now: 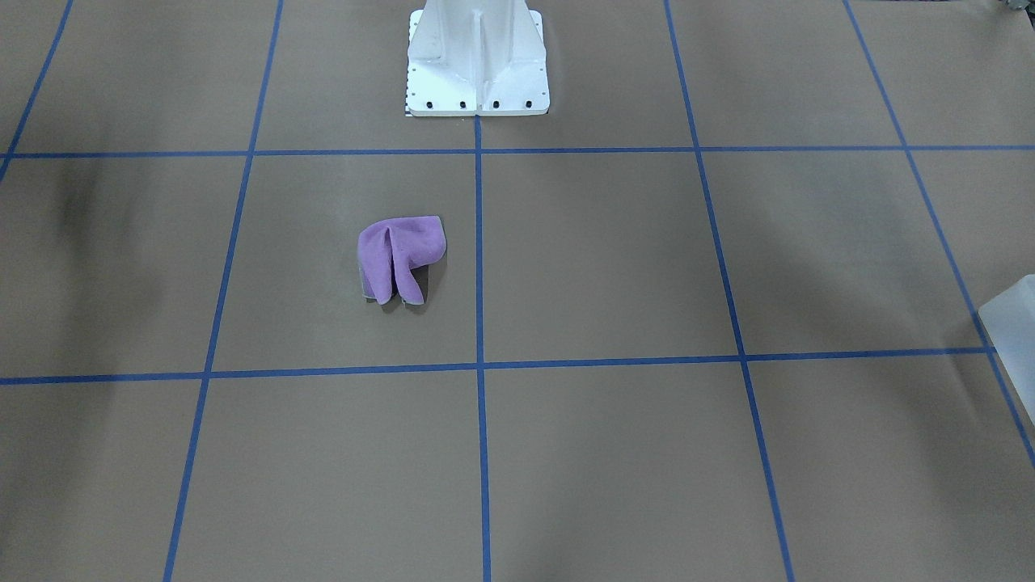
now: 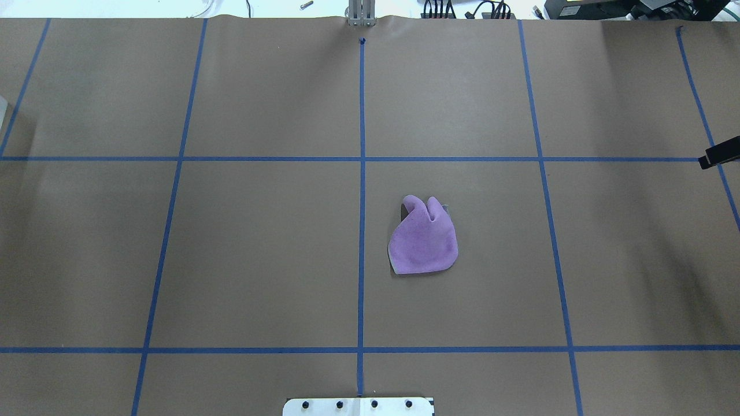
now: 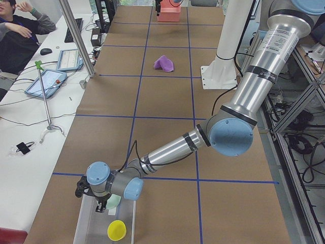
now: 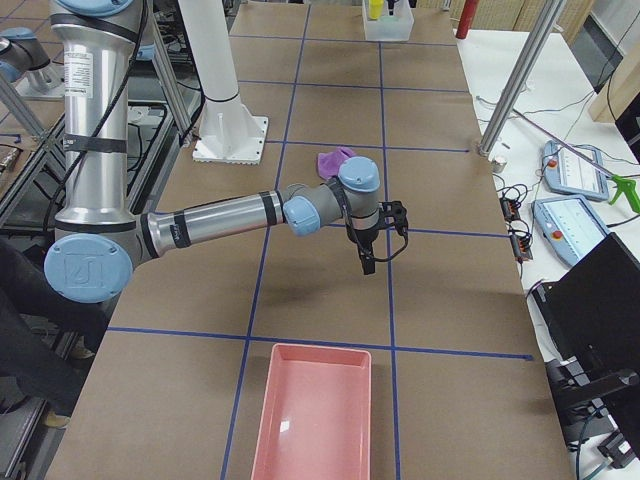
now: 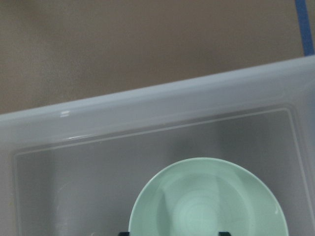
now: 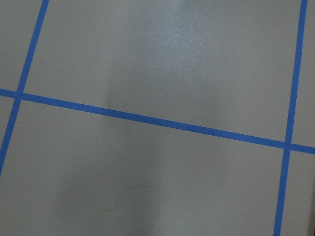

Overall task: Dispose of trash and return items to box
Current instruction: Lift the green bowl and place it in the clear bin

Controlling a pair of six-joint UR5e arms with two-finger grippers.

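The frosted white box [image 3: 83,230] stands at the table's end on my left; its rim fills the left wrist view [image 5: 147,105] and a corner shows in the front view [image 1: 1011,319]. A pale green bowl [image 5: 206,201] and a yellow cup [image 3: 116,230] are in it. My left gripper [image 5: 173,234] hangs just over the bowl [image 3: 113,202] with its jaws wide apart. A crumpled purple cloth [image 2: 424,240] lies mid-table [image 1: 402,259]. My right gripper [image 4: 366,262] points down over bare paper, empty; I cannot tell whether it is open. Only its dark tip [image 2: 718,156] shows overhead.
A pink tray [image 4: 315,420], empty, lies at the table's end on my right. The white robot base [image 1: 477,61] stands at the table's edge. Operators' tablets [image 3: 45,81] and stands lie along the far side.
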